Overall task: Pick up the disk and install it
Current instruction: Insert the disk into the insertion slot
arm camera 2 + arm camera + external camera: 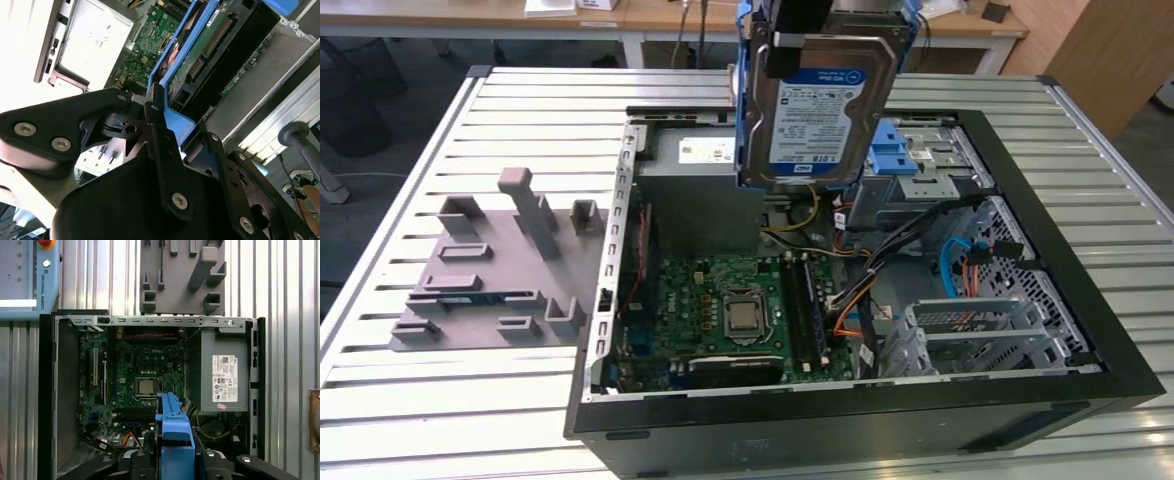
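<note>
The disk (821, 110) hangs upright in the air above the back of the open computer case (854, 402). Its white label with a blue band faces the exterior view, and blue rails run along its sides. My gripper (798, 40) is shut on its upper end, a black finger lying over the top of the label. In the second wrist view my gripper (155, 107) clamps the blue rail, with the disk's green circuit-board side (210, 45) beyond it. In the first wrist view the blue rail (172, 427) stands between the black fingers (141, 460), over the case interior.
Inside the case lie the motherboard (720, 300), a grey metal box with a white sticker (222, 370) and a silver cage with a blue latch (907, 155). Cables cross near another cage (981, 335). A grey fixture plate (494, 280) sits on the slatted table at the exterior view's left.
</note>
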`<state>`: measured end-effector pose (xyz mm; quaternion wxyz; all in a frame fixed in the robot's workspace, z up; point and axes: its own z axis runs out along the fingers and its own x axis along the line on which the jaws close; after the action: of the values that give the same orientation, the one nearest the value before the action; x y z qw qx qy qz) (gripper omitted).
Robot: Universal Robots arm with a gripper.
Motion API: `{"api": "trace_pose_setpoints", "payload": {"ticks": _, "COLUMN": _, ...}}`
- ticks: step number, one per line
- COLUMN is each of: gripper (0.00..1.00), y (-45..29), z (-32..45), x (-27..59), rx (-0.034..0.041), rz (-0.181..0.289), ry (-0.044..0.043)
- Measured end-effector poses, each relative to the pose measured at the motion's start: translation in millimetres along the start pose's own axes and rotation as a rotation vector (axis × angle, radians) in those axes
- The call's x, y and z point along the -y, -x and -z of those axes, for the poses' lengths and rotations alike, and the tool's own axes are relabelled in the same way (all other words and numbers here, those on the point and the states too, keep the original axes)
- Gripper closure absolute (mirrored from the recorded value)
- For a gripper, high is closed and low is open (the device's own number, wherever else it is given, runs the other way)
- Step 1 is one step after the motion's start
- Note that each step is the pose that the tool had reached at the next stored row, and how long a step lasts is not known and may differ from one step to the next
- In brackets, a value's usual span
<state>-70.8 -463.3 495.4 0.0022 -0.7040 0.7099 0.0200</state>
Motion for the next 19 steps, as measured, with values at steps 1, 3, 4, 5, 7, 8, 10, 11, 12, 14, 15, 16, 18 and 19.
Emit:
{"api": "trace_pose_setpoints", "payload": {"ticks": 1, "gripper": 0.64, "y": -1.9, "z": -0.3, "x": 0.3, "rx": -0.0001, "rz": 0.0, "ry": -0.0001}}
{"api": "trace_pose_setpoints", "payload": {"ticks": 3, "gripper": 0.64, "y": -5.9, "z": -0.5, "x": 0.8, "rx": -0.0008, "rz": 0.0, "ry": 0.0}}
{"api": "trace_pose_setpoints", "payload": {"ticks": 4, "gripper": 0.64, "y": -8.8, "z": -0.8, "x": 1.0, "rx": -0.0011, "rz": 0.0, "ry": 0.0}}
{"api": "trace_pose_setpoints", "payload": {"ticks": 5, "gripper": 0.64, "y": -11.4, "z": -1.1, "x": 1.1, "rx": -0.0011, "rz": 0.0, "ry": -0.0001}}
{"api": "trace_pose_setpoints", "payload": {"ticks": 7, "gripper": 0.64, "y": -16.4, "z": -1.4, "x": 1.1, "rx": -0.002, "rz": 0.0, "ry": -0.0001}}
{"api": "trace_pose_setpoints", "payload": {"ticks": 8, "gripper": 0.64, "y": -18.9, "z": -1.5, "x": 1.2, "rx": -0.0031, "rz": 0.0, "ry": -0.0001}}
{"api": "trace_pose_setpoints", "payload": {"ticks": 10, "gripper": 0.64, "y": -25.1, "z": -1.7, "x": 1.3, "rx": -0.0051, "rz": 0.0, "ry": 0.0}}
{"api": "trace_pose_setpoints", "payload": {"ticks": 11, "gripper": 0.64, "y": -28.1, "z": -1.9, "x": 1.3, "rx": -0.0055, "rz": 0.0, "ry": -0.0001}}
{"api": "trace_pose_setpoints", "payload": {"ticks": 12, "gripper": 0.64, "y": -31.2, "z": -2.1, "x": 1.4, "rx": -0.0057, "rz": 0.0, "ry": -0.0002}}
{"api": "trace_pose_setpoints", "payload": {"ticks": 14, "gripper": 0.64, "y": -36.3, "z": -2.1, "x": 1.7, "rx": -0.0074, "rz": 0.0, "ry": -0.0001}}
{"api": "trace_pose_setpoints", "payload": {"ticks": 15, "gripper": 0.64, "y": -38.0, "z": -2.2, "x": 2.2, "rx": -0.0081, "rz": 0.0, "ry": -0.0001}}
{"api": "trace_pose_setpoints", "payload": {"ticks": 16, "gripper": 0.64, "y": -39.2, "z": -2.2, "x": 3.2, "rx": -0.0086, "rz": 0.0, "ry": -0.0001}}
{"api": "trace_pose_setpoints", "payload": {"ticks": 18, "gripper": 0.64, "y": -40.7, "z": -2.4, "x": 7.9, "rx": -0.0088, "rz": 0.0, "ry": -0.0002}}
{"api": "trace_pose_setpoints", "payload": {"ticks": 19, "gripper": 0.64, "y": -41.2, "z": -2.3, "x": 11.4, "rx": -0.009, "rz": 0.0, "ry": -0.0001}}
